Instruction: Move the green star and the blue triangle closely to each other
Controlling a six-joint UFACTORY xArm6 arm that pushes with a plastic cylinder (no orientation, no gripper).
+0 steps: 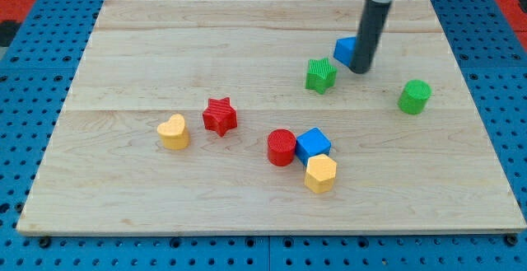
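Note:
The green star [320, 75] lies on the wooden board [165, 57], right of centre near the view's top. The blue triangle [344, 50] lies just up and right of it, a small gap apart, partly hidden behind my rod. My tip [360, 70] rests on the board right beside the blue triangle's right side, and to the right of the green star.
A green cylinder [415, 96] stands to the right. A red star [220, 116] and a yellow heart [173, 132] lie left of centre. A red cylinder [282, 147], a blue cube [313, 144] and a yellow hexagon [320, 173] cluster near the bottom centre.

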